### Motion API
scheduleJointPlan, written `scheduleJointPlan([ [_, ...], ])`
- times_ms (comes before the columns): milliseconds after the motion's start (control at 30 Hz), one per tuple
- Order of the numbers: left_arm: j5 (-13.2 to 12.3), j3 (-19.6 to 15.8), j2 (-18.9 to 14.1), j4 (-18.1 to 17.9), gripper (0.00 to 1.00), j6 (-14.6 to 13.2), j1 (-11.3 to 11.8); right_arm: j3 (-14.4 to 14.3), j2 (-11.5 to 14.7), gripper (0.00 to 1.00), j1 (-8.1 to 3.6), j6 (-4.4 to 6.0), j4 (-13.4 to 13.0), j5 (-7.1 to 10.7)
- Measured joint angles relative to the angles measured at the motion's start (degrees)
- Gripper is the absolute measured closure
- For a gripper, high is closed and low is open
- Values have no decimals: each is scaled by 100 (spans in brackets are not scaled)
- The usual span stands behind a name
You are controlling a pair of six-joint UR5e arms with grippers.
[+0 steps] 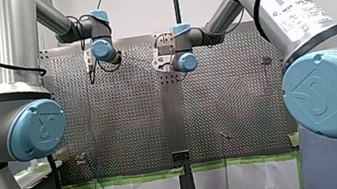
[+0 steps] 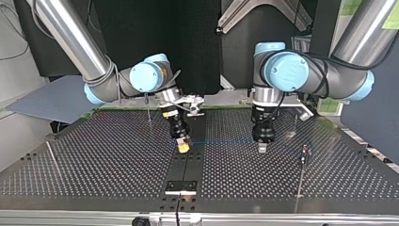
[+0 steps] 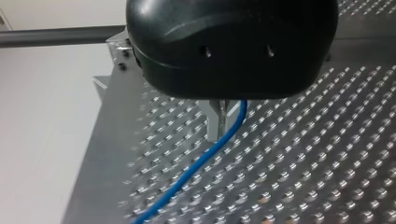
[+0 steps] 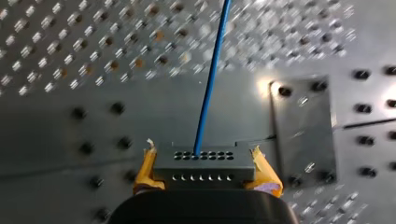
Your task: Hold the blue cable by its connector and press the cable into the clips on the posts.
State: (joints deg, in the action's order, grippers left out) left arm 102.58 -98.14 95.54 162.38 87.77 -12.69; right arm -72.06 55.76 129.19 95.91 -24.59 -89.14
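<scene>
holds the grey connector [image 4: 204, 164] across its width between the yellow pads [image 4: 145, 171] of my right gripper [image 4: 204, 158], jaws closed only as far as the block's sides allow. shows two rows of small holes on the block's face, with the blue cable [image 4: 210, 84] leaving one upper hole and running straight ahead over the perforated table [image 4: 70, 60]. farther along, pinches that cable at the tips of my left gripper [image 3: 218, 135], metal fingers [image 3: 214, 121] drawn together to a thin slit. looks thin, smooth and bright blue where it passes those fingers above the holes. in the top view, stretches level and taut from one gripper to the other, from the table's dark middle strip [image 2: 193, 165] out over the right-hand perforated panel.
</scene>
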Motion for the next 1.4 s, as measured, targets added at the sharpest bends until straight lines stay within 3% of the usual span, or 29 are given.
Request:
scheduleJointPlan([
  [300,145,-430,355,-434,100,42,-246,-441,-5,100,25,-183,-236,-373],
  [600,244,-878,653,-878,100,35,-492,-835,-5,100,33,-149,-614,-470],
  [733,304,-1063,803,-1063,100,63,-597,-1017,-7,100,22,-190,-796,-528],
  [1000,357,-1254,1049,-1445,100,42,-768,-1425,-9,100,50,-277,-1204,-761],
  [1400,422,-1388,1645,-2050,100,111,-1041,-2035,-16,100,-2,-242,-1815,-1266],
])
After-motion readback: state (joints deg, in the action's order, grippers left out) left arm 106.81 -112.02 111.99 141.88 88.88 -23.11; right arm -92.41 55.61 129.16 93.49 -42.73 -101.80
